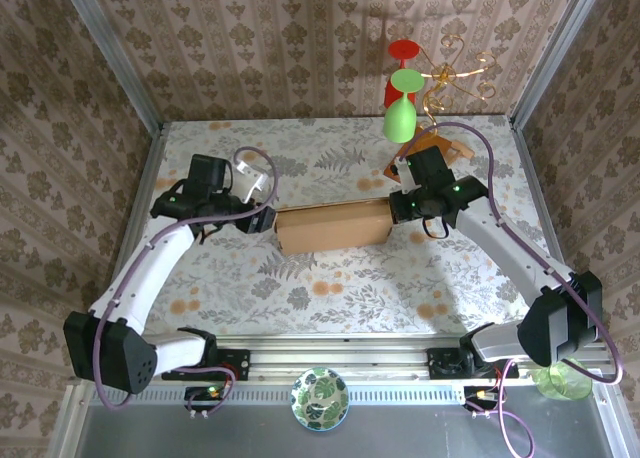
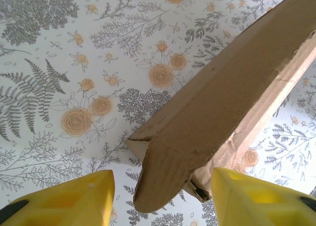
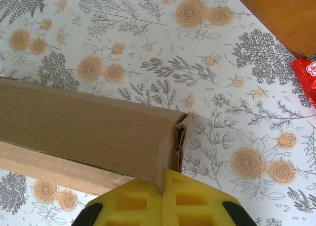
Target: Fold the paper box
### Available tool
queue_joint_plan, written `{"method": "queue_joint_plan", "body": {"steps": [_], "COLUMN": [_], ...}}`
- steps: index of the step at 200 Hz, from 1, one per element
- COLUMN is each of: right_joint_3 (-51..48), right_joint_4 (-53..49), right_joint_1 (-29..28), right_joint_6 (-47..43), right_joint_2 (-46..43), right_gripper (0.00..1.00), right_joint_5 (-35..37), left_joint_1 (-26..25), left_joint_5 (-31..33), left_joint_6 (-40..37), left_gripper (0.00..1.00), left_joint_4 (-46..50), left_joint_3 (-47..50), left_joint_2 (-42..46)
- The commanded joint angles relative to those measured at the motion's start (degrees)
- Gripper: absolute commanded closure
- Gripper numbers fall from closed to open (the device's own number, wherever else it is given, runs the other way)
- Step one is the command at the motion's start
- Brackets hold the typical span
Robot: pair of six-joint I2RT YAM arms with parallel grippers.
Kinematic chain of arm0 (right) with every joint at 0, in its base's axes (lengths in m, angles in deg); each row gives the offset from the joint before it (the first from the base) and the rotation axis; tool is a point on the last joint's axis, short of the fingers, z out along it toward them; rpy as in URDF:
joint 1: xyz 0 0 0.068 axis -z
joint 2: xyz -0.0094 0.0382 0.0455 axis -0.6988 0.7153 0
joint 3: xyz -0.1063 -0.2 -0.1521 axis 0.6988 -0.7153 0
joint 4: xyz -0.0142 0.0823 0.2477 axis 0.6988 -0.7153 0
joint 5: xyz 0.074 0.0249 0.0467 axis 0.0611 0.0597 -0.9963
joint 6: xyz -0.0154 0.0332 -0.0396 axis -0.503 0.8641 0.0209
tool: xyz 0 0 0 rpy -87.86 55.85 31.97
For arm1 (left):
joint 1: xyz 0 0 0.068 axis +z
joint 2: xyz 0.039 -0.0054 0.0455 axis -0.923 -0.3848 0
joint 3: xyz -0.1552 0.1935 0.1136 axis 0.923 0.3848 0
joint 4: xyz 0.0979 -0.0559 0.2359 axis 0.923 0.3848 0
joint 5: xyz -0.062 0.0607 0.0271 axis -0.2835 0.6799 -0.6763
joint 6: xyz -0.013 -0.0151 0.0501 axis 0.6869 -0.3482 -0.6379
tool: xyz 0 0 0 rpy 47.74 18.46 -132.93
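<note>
The left tool point(image 2: 160, 182) stands wide around one paper box point(image 1: 333, 226) end; the right tool point(image 3: 163, 189) pinches the other. Close the left squarely, gently.

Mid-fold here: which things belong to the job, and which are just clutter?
Job: paper box; left gripper open around one end; right gripper shut on the other.
Lying about: orange-brown flat piece; red packet; green goblet; leaf-patterned bowl.
</note>
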Motion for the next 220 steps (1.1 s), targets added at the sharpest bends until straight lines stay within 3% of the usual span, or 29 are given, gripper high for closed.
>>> {"method": "queue_joint_plan", "body": {"steps": [1, 44, 82, 142, 196, 220], "right_joint_3": [-0.59, -0.88, -0.59, -0.58, -0.35, -0.24], "right_joint_4": [-6.69, -6.76, -6.97, -7.13, -7.29, -7.12], "right_joint_1": [-0.37, -0.33, -0.28, -0.2, -0.04, -0.07], "right_joint_6": [0.81, 1.23, 1.47, 1.18, 1.41, 1.57], "right_joint_2": [2.12, 2.11, 2.65, 2.61, 2.47, 2.65], "right_gripper": [1.0, 1.0, 1.0, 1.0, 1.0, 1.0], "right_joint_5": [1.05, 0.95, 0.77, 0.64, 0.36, 0.27], "left_joint_1": [0.2, -1.18, -0.69, -1.09, -6.27, -7.16], "left_joint_5": [-1.37, -0.48, -3.61, 0.33, 7.71, 12.31], "left_joint_6": [1.0, 1.6, 5.94, 6.73, 4.07, 3.95], "left_gripper": [0.45, 0.4, 0.32, 0.34, 0.41, 0.5], "left_joint_4": [1.85, 0.11, -3.56, -5.78, -6.21, -7.29], "left_joint_3": [-2.33, -0.86, 1.73, 2.6, 5.17, 7.28], "left_joint_2": [-1.52, -0.82, 0.93, -1.6, -3.69, -2.05]}}
